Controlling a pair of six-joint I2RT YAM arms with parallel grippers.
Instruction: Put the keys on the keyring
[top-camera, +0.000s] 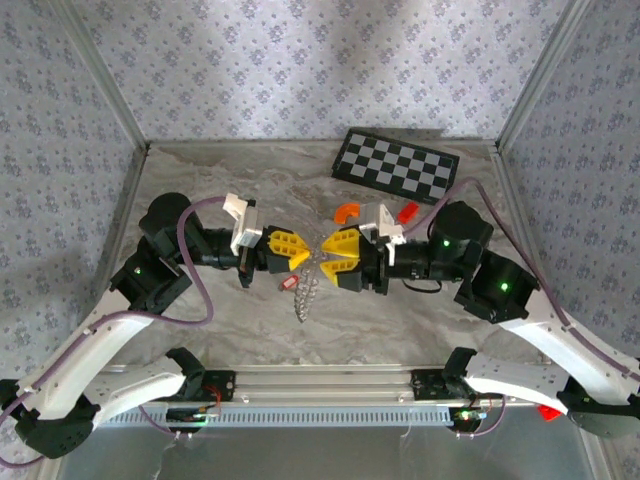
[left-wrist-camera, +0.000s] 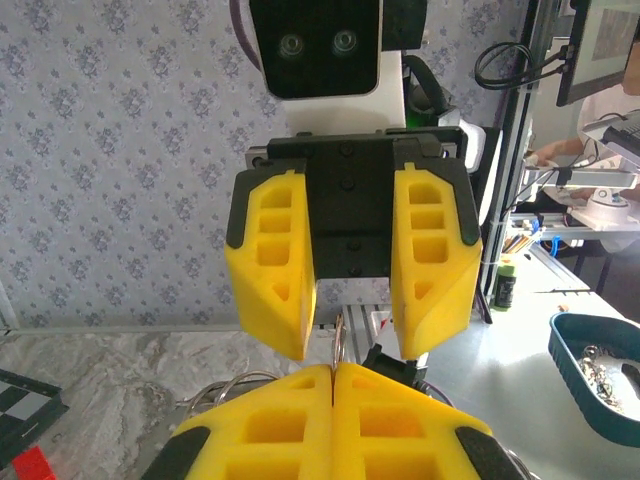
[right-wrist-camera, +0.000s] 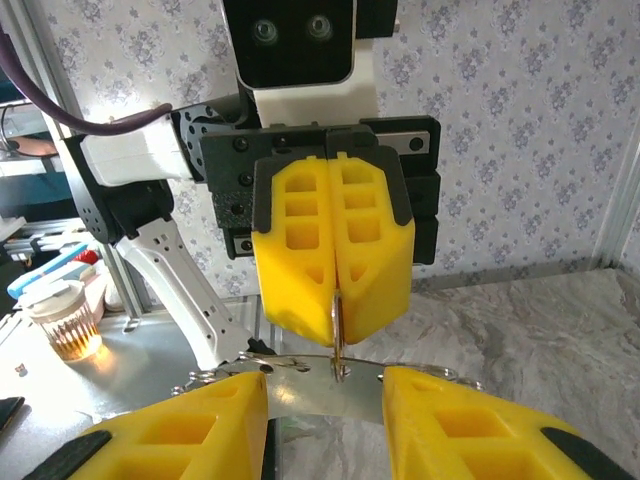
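Between the two end effectors hangs the keyring (top-camera: 308, 290); the left end effector (top-camera: 300, 252) is clamped fully shut on a thin metal part of it, which pokes out past the pads; the beaded chain droops below that grip, and I cannot tell whether its end reaches the desk (top-camera: 400, 310). Facing it tip to tip, the right end effector (top-camera: 332, 258) has its fingers partly apart with a clear gap, straddling the protruding metal without visibly pinching anything. Just below the left end effector, beside the dangling chain, a red-headed key (top-camera: 288, 283) lies on the desk, untouched. I judge the step to be securing a second hold on the ring; threading has not begun. Next, the right fingers need to close squarely on the metal without knocking it loose; fetching the tiny key then calls for a low, precise pinch.
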